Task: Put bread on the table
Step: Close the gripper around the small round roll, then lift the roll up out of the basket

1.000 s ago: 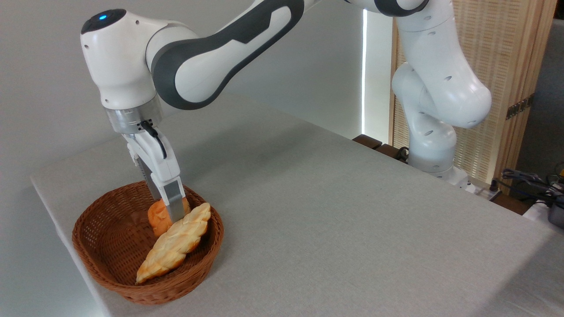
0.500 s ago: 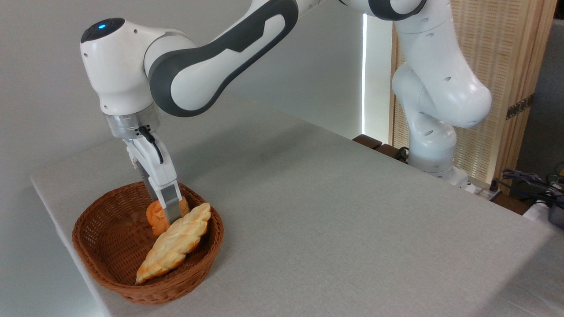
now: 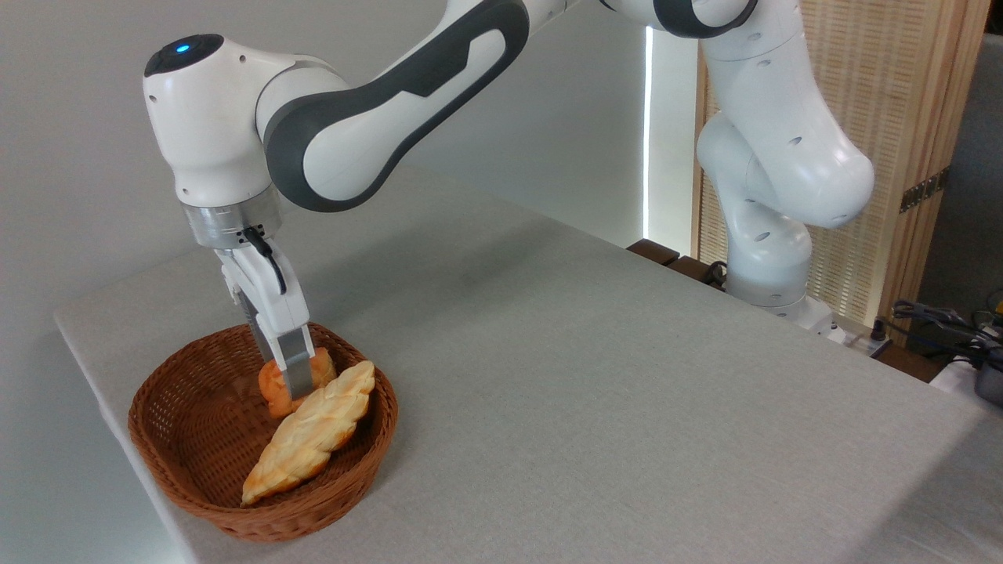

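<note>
At far left on the surface (image 3: 595, 376) sits a wicker basket (image 3: 196, 454); in it the tool (image 3: 291, 384) is closing on the bread (image 3: 274, 388) (orange, knobbly), just behind a pale braided loaf (image 3: 313, 431) lying inside.

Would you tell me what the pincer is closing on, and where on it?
The pincer is closing on the small orange bread across its middle, fingers on opposite sides, inside the basket.
</note>
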Available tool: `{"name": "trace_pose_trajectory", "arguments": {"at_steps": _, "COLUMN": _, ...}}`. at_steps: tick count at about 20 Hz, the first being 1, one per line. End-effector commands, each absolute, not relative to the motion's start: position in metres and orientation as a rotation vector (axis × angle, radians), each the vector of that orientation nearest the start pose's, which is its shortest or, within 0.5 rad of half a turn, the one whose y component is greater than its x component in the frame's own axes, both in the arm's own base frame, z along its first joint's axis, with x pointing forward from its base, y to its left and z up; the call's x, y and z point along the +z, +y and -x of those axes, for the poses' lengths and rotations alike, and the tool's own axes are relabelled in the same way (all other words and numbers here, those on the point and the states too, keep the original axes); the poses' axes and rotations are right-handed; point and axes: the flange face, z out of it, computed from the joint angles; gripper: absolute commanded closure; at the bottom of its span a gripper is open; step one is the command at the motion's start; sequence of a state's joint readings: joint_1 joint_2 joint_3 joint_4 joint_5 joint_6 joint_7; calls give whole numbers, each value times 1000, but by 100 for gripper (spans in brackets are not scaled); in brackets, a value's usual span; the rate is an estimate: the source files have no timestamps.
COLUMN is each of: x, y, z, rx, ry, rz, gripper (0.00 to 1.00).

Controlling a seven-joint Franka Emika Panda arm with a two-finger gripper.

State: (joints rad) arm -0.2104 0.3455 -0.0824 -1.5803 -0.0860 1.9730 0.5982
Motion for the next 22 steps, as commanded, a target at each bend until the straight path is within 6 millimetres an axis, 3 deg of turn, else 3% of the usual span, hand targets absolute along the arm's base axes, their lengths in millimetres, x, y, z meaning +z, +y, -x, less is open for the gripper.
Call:
{"name": "trace_pose_trajectory", "arguments": {"at_steps": 1, "x": 445, "y": -189, "z": -642, "rx": -131, "ry": 1326, "rz": 2941, "gripper": 56}}
{"name": "trace_pose_trajectory", "arguments": {"at_steps": 8, "x": 467, "y": -176, "z": -642, "rx": -177, "ry": 1274, "rz": 2964, "gripper": 55}}
{"name": "trace_pose_trajectory", "arguments": {"at_steps": 10, "x": 482, "y": -173, "z": -639, "rx": -202, "ry": 1265, "rz": 2968, "gripper": 55}}
{"name": "trace_pose_trajectory", "arguments": {"at_steps": 18, "x": 489, "y": -169, "z": -636, "rx": -191, "ry": 1250, "rz": 2978, "gripper": 54}}
{"name": "trace_pose_trajectory", "arguments": {"at_steps": 22, "x": 526, "y": -160, "z": -628, "rx": -289, "ry": 1233, "rz": 2981, "gripper": 52}}
